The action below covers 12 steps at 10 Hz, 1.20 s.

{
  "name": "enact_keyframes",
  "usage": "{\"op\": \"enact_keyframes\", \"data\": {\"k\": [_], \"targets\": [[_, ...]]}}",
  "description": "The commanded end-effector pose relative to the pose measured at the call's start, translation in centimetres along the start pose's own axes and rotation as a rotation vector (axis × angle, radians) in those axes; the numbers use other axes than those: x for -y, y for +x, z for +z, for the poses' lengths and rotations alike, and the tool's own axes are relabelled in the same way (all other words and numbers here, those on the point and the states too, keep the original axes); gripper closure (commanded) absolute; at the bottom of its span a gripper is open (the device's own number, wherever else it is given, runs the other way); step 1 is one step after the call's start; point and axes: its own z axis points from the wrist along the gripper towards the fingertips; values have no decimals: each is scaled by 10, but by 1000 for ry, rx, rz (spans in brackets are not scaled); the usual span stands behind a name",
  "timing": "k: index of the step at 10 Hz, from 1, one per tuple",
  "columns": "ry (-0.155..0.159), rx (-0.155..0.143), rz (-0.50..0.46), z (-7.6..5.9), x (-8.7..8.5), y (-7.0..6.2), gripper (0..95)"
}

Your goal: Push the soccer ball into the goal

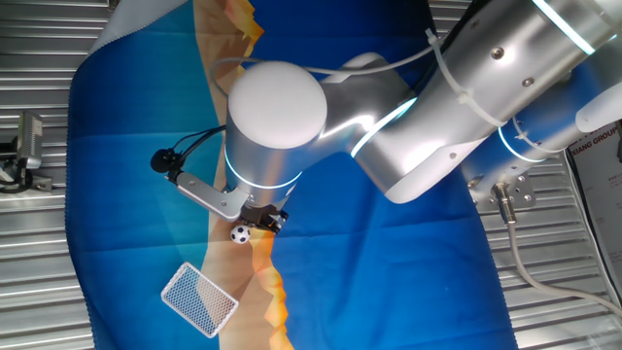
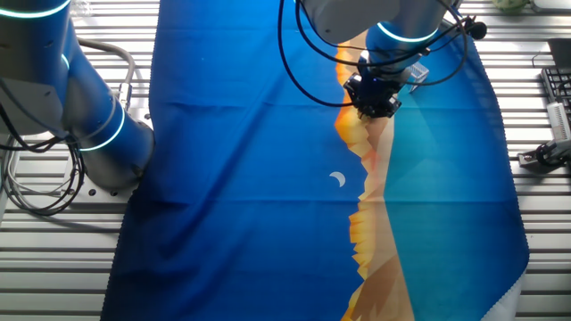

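Blue cloth (image 1: pixel 389 272) with an orange-and-teal printed band covering the slatted table (image 1: pixel 29 282) across both fixed views. Silver arm (image 1: pixel 428 107) reaching in from the upper right of one fixed view and hanging over the centre of the cloth. Goal (image 1: pixel 199 297) lying at lower left of that view, white frame and mesh showing, nothing inside it. Gripper (image 1: pixel 262 220) sitting low just above the cloth, right beside the soccer ball (image 1: pixel 239 233), on its upper-right side; contact or a hair's gap not resolvable. Claw state not resolvable either: fingers hidden under the wrist in one view, a dark blur in the other. Ball resting near the goal but clearly apart from it, up and to the right of the frame. Judging progress: approach done, push into the goal not yet completed. Ball not appearing in the other fixed view, goal only partly showing.
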Motion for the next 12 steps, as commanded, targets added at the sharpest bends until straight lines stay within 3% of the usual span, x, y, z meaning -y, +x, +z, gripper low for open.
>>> {"op": "enact_keyframes", "data": {"k": [1,12], "targets": [[1,4,-7,0,0,-1,950],[5,5,-26,1,6,-5,950]]}}
